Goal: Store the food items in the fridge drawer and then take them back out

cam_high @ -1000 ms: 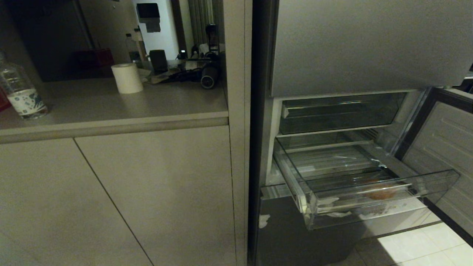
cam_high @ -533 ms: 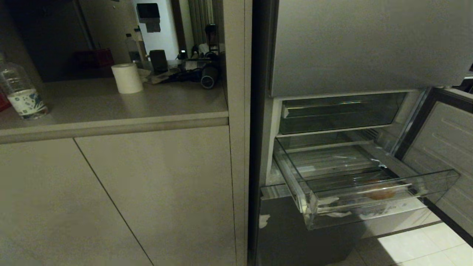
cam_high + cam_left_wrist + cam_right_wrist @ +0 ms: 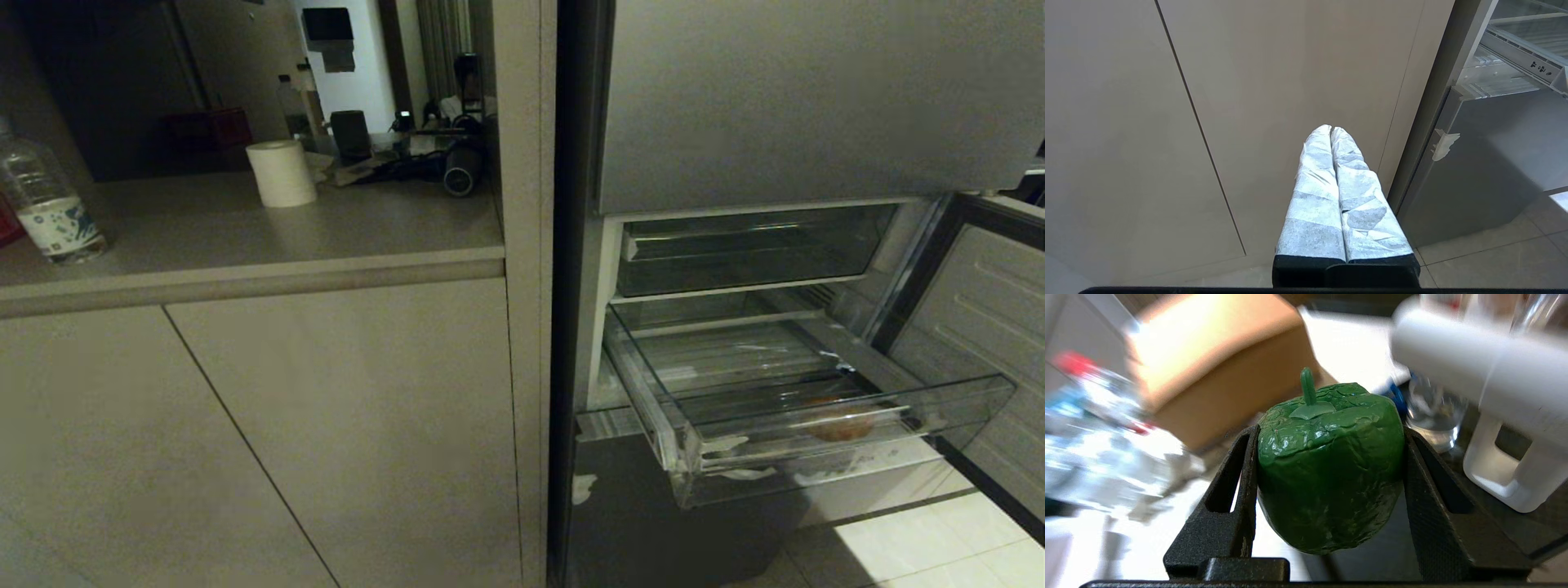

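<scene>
Drawer point(image 3: 816, 408) pulled out, orange piece point(image 3: 838, 425) inside (probably food, dim). Right gripper point(image 3: 1331, 473) clamps green pepper point(image 3: 1329, 465). Left gripper point(image 3: 1332, 130) clenched, empty.

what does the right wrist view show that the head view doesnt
Only the right wrist view shows the right gripper, its fingers clamped on either side of a glossy green pepper, with a cardboard box and a white bracket behind.

Only the head view shows the pulled-out fridge drawer with an orange-brown piece inside, the shallower tray above, and the counter with a paper roll.

Shared: clear water bottles only; neither arm appears in the head view.
</scene>
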`<state>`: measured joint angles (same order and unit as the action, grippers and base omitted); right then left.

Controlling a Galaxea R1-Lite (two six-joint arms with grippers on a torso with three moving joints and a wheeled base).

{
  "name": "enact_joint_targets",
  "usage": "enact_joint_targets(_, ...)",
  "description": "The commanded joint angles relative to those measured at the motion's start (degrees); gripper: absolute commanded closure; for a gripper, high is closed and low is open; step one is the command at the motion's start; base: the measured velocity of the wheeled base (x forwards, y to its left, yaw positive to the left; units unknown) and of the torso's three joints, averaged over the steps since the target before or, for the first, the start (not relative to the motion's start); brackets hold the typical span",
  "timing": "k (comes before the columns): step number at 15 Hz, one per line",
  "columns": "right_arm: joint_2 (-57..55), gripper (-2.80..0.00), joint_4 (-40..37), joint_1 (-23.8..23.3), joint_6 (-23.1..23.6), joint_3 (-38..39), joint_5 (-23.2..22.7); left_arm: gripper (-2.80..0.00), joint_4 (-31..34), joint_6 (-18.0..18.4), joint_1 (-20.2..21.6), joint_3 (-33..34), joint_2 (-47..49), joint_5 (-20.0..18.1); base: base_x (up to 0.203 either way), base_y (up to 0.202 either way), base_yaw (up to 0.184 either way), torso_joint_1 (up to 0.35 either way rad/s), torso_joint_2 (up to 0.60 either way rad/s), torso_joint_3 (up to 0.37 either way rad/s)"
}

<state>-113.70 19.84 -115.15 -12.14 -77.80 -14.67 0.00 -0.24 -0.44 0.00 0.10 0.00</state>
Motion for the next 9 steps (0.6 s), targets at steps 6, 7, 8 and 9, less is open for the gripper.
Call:
enact_joint_targets(6, -20.42, 0.0, 0.56, -3.59, 5.02, -10.53, -1.06, 0.0, 0.0, -0.02, 0.0, 0.0, 0.08, 0.0, 0.0, 0.0, 0.0, 0.0, 0.0, 0.0)
enact_joint_targets(7, -20.6, 0.0, 0.56, -3.59, 5.02, -10.47, -1.26, 0.0, 0.0, -0.02, 0.0, 0.0, 0.08, 0.0, 0.0, 0.0, 0.0, 0.0, 0.0, 0.0)
enact_joint_targets(8, -20.77, 0.0, 0.56, -3.59, 5.02, -10.35, -1.57, 0.0, 0.0, -0.02, 0.0, 0.0, 0.08, 0.0, 0.0, 0.0, 0.0, 0.0, 0.0, 0.0)
enact_joint_targets(9, -21.14, 0.0, 0.47, -3.59, 5.09, -10.18, -2.6, 0.0, 0.0, -0.02, 0.0, 0.0, 0.08, 0.0, 0.0, 0.0, 0.0, 0.0, 0.0, 0.0)
